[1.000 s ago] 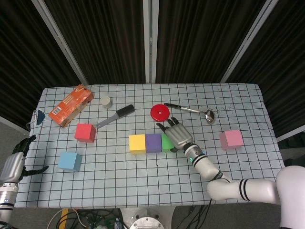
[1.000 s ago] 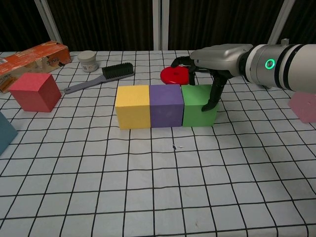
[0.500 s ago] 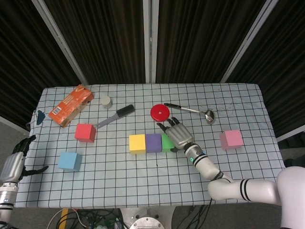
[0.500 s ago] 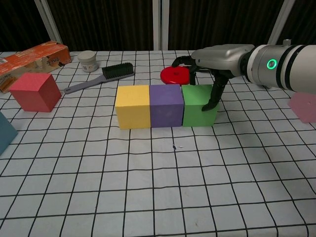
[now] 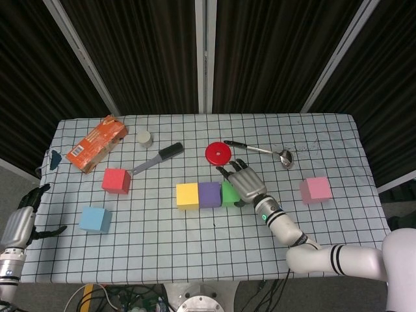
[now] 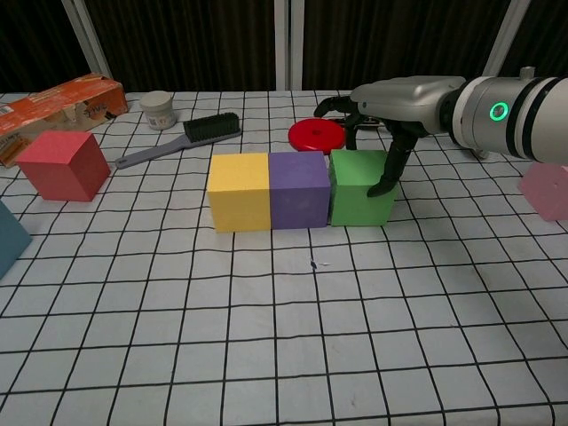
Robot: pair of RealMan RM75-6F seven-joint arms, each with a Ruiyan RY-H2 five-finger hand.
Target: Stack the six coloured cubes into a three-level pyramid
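Yellow cube, purple cube and green cube stand in a row on the checked cloth, with a thin gap between purple and green. My right hand arches over the green cube's far right corner. Its fingers are spread, the thumb tip rests against the cube's near side, and it grips the cube. From the head view the right hand covers part of the green cube. Red cube, blue cube and pink cube lie apart. My left hand hangs open off the table's left edge.
A red disc lies just behind the right hand, with a spoon to its right. A brush, a white jar and an orange box sit at the back left.
My right hand has drifted slightly right and kept hold of the green cube, showing more of its top. The green cube shifted a little right, opening a thin gap beside the purple one.
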